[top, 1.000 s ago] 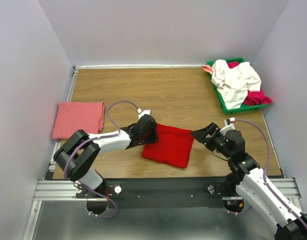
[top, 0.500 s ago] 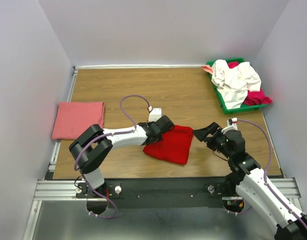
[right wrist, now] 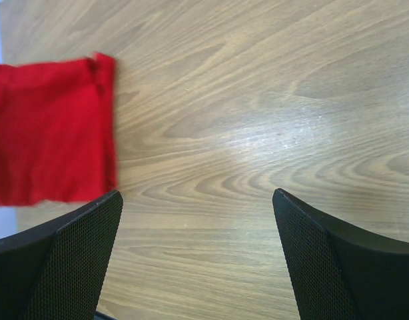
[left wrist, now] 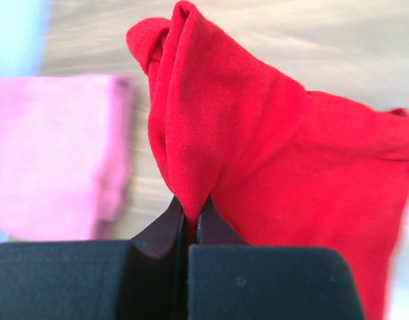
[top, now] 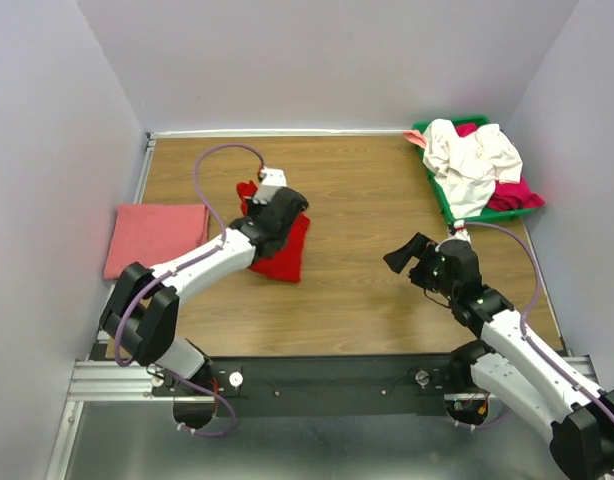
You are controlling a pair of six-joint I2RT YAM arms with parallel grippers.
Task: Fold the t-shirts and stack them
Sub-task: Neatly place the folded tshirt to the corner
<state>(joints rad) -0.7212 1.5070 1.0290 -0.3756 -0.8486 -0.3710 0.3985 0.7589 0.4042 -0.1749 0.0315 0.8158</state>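
Observation:
My left gripper (top: 257,203) (left wrist: 189,217) is shut on a pinched fold of the bright red t-shirt (top: 283,250) (left wrist: 278,147), which bunches up above the jaws and trails down to the right. The salmon-pink folded t-shirt (top: 155,238) (left wrist: 51,153) lies flat at the table's left edge, just left of the red one and apart from it. My right gripper (top: 402,256) (right wrist: 198,193) hovers open over bare wood with nothing between its fingers; the red shirt's edge (right wrist: 48,140) shows at its far left.
A green tray (top: 439,200) at the back right holds a crumpled white t-shirt (top: 467,155) over a magenta one (top: 517,192). Grey walls close in the table on three sides. Bare wood (top: 367,190) separates the two arms.
The left gripper closed on the red shirt and carried it left and back, toward the pink shirt; the cloth went from flat to bunched. The right gripper stayed open and shifted slightly.

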